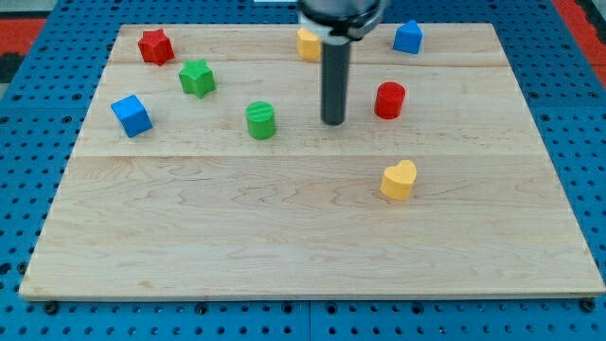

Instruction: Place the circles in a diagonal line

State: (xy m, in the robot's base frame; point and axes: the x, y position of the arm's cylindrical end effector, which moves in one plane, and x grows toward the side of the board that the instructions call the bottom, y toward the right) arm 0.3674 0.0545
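My tip (333, 121) rests on the board between the green cylinder (260, 120) to its left and the red cylinder (389, 99) to its right, touching neither. It is closer to the red one. A yellow block (306, 43) at the view's top is partly hidden behind the rod; its shape is hexagonal.
A red star (155, 45) and a green star (197, 78) lie at the upper left, a blue cube (131, 115) at the left. A blue house-shaped block (407, 37) sits at the upper right. A yellow heart (399, 179) lies right of centre on the wooden board (284, 246).
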